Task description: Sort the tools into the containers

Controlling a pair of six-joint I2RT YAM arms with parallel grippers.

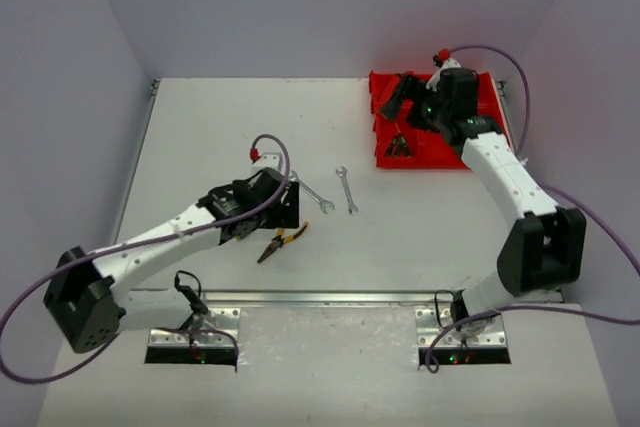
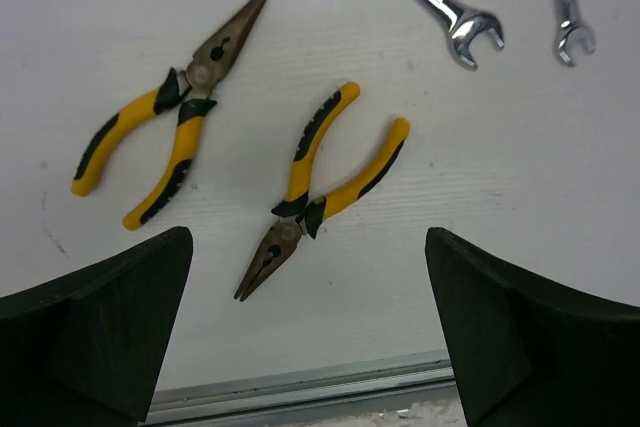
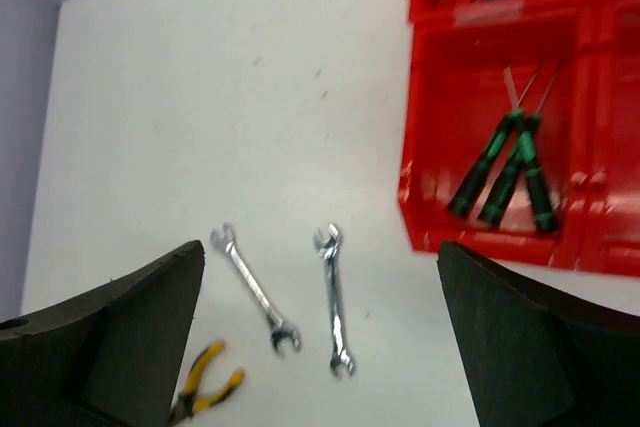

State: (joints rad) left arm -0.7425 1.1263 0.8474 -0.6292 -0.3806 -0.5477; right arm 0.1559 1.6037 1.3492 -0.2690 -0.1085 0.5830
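Two yellow-handled pliers (image 2: pixel 175 107) (image 2: pixel 320 187) lie on the white table under my left gripper (image 2: pixel 308 247), which is open and empty above them. In the top view one pair (image 1: pixel 283 240) shows beside the left gripper (image 1: pixel 280 212). Two silver wrenches (image 1: pixel 315 197) (image 1: pixel 346 190) lie mid-table and also show in the right wrist view (image 3: pixel 255 289) (image 3: pixel 335 302). The red bins (image 1: pixel 440 152) stand at the far right. Green-handled screwdrivers (image 3: pixel 505 172) lie in one compartment (image 3: pixel 425 217). My right gripper (image 1: pixel 398 107) (image 3: pixel 320 257) is open and empty above the bins' left side.
A metal rail (image 1: pixel 330 299) runs along the table's near edge, close below the left gripper (image 2: pixel 300 382). Lilac walls enclose the table on the left, back and right. Purple cables loop from both arms.
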